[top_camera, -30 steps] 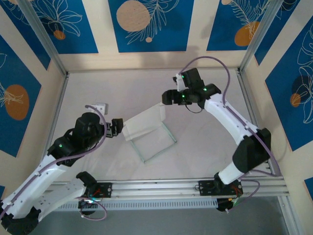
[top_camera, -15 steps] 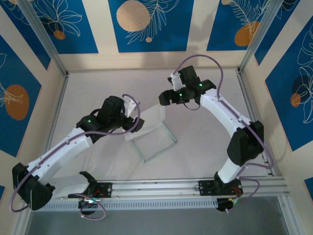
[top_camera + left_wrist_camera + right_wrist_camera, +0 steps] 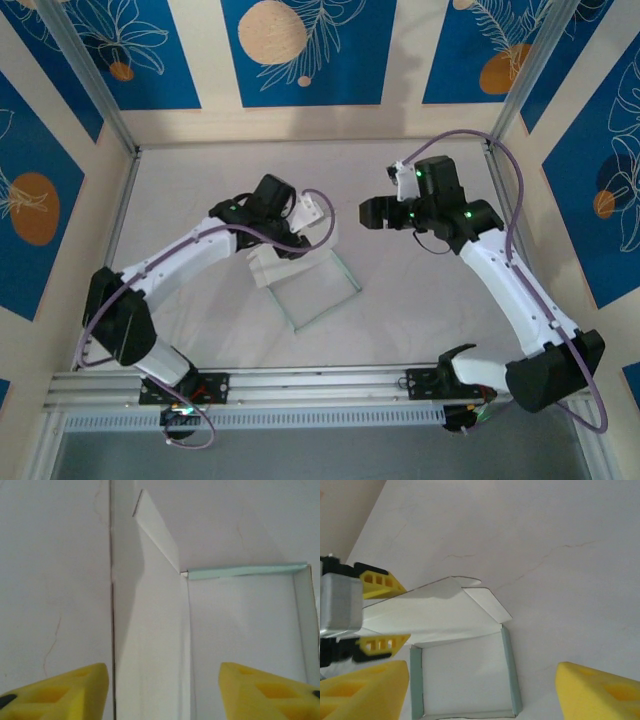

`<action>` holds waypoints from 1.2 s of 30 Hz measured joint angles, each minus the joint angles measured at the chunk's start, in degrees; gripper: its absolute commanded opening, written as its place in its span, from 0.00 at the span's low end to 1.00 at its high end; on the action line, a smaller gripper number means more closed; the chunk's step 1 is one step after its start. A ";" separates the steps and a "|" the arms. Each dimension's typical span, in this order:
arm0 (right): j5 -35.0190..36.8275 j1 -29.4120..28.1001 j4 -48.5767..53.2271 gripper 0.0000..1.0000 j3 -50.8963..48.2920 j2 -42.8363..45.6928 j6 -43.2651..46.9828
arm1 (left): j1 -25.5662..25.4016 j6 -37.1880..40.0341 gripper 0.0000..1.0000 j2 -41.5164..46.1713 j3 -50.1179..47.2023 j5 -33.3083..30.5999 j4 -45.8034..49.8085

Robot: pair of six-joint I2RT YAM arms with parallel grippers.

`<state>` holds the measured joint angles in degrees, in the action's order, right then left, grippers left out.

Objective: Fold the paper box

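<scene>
Left claw [image 3: 163, 674], fingers apart, hovers above the raised white wall of the paper box [image 3: 310, 280]; right claw [image 3: 373, 212], also apart, hovers nearby above the bench [image 3: 430, 300].

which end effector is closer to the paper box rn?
Left. The left end effector hovers above the raised flap of the paper box, jaws apart; the right end effector hangs off to its right, clear of it.

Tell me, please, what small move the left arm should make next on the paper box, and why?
Probably close the left gripper on the raised white flap of the paper box. Its open jaws are above that flap, while the right gripper hangs open, apart from the box, so a grip seems needed before folding.
</scene>
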<state>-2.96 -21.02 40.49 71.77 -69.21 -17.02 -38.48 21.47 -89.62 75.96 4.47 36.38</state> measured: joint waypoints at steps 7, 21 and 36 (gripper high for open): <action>-0.02 1.68 1.01 0.74 -3.96 4.22 -3.37 | -1.99 7.17 0.05 -6.25 8.15 -0.24 4.35; -5.16 10.91 -1.88 0.66 -16.41 8.13 -17.64 | -12.11 25.68 0.00 -7.58 8.76 -10.62 0.96; -18.29 9.92 -14.29 0.60 -13.88 -15.69 -37.75 | -12.70 27.91 0.00 -5.79 5.03 -10.38 -2.99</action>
<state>-21.26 -11.09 26.20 57.89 -84.90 -54.76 -51.18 49.39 -95.42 80.99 -5.91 33.39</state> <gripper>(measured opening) 0.600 0.057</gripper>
